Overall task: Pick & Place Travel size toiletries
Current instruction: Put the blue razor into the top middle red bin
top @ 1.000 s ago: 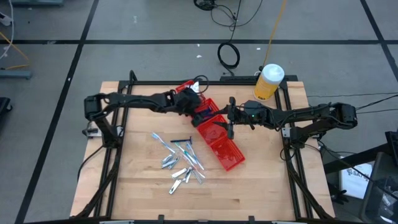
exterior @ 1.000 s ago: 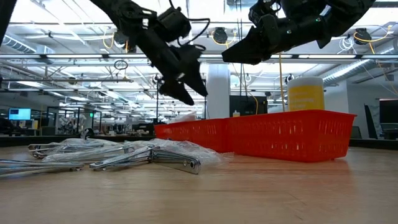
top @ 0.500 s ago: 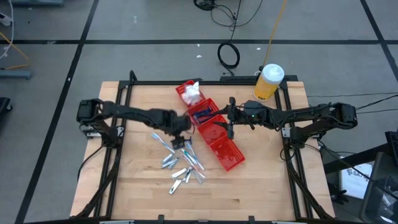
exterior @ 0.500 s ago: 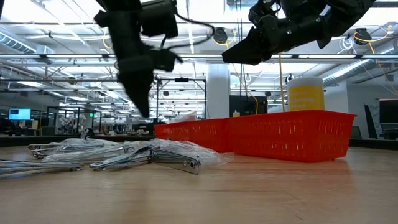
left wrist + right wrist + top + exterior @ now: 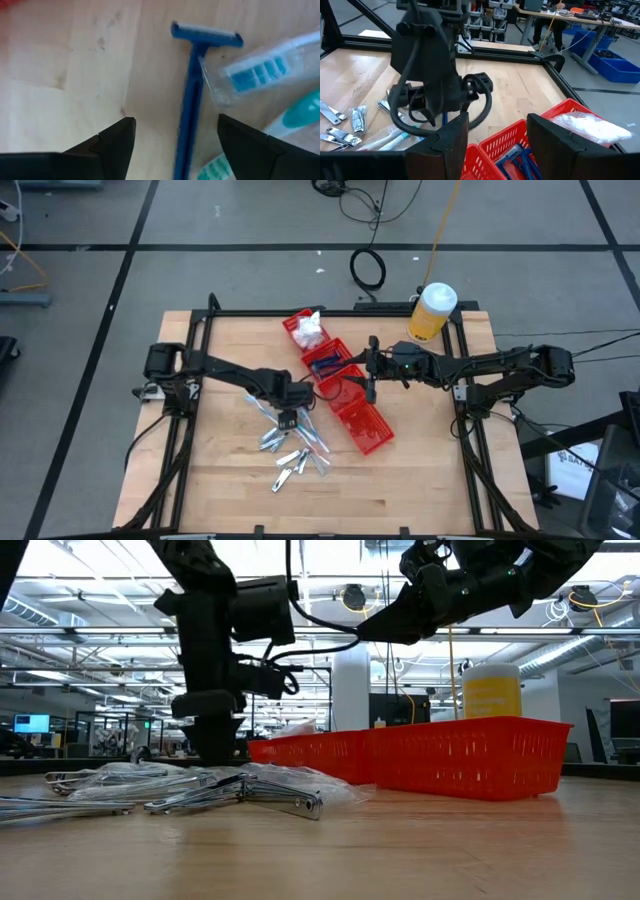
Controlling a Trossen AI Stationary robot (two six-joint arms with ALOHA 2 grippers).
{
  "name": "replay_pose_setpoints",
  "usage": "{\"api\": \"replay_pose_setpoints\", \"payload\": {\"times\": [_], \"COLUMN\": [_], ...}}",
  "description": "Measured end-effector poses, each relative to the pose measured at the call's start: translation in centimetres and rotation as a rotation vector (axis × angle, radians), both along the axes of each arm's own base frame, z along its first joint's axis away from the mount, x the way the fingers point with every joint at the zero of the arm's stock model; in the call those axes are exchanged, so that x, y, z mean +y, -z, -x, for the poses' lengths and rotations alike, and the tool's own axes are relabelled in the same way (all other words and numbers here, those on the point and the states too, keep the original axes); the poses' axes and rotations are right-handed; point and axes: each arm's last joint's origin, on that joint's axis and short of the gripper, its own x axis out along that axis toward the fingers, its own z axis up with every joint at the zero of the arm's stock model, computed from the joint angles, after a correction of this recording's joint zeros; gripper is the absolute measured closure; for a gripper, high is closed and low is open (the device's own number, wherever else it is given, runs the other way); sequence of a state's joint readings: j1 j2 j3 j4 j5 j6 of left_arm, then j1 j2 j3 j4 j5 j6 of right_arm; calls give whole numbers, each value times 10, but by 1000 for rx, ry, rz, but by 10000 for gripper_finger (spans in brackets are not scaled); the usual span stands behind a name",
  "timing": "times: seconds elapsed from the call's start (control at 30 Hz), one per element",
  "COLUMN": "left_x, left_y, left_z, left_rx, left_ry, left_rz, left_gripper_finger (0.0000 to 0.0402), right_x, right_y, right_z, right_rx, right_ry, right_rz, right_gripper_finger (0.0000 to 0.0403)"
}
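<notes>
My left gripper (image 5: 288,417) is open and low over the loose pile on the table. In the left wrist view (image 5: 175,145) its fingers stand on either side of a dark blue razor's (image 5: 192,100) handle and do not touch it. The razor lies flat on the wood. Clear-wrapped toothbrushes (image 5: 260,75) lie beside it, one overlapping its neck. Silvery clippers (image 5: 290,465) lie nearer the table's near edge. My right gripper (image 5: 368,380) hangs open above the red bins (image 5: 345,395), holding nothing. White packets (image 5: 308,330) fill the far bin and blue razors (image 5: 517,157) lie in the next one.
Four red bins sit in a slanted row in the middle of the table. A tall yellow bottle with a white cap (image 5: 432,312) stands at the far right corner. Bare wood lies on the left and near the front edge. A black frame rims the table.
My left gripper has swung from above the red bin with the razors toward the table's near side, over the loose pile. It has come down close to the tabletop, pointing downward. My right arm has kept still.
</notes>
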State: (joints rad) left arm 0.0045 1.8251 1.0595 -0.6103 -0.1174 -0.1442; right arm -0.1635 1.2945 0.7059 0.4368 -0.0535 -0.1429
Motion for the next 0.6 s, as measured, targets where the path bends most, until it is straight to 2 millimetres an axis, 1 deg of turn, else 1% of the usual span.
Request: {"api": "replay_pose_setpoints", "payload": {"times": [0.17,0.23,0.3,0.4,0.6], "left_x": [4,5,5,4,3], "left_y": [13,13,14,14,14], "left_z": [-2,-2,-2,-1,-3], "left_rx": [44,48,49,52,31], "left_ry": [19,19,32,62,85], "left_rz": [28,46,58,72,91], "left_gripper_finger": [127,139,160,207,332], "right_x": [0,0,0,0,0], "right_y": [0,0,0,0,0], "right_z": [0,0,0,0,0], "right_rx": [0,0,0,0,0], "right_ry": [0,0,0,1,0], "right_rz": [0,0,0,0,0], "right_gripper_finger": [216,216,216,216,216]}}
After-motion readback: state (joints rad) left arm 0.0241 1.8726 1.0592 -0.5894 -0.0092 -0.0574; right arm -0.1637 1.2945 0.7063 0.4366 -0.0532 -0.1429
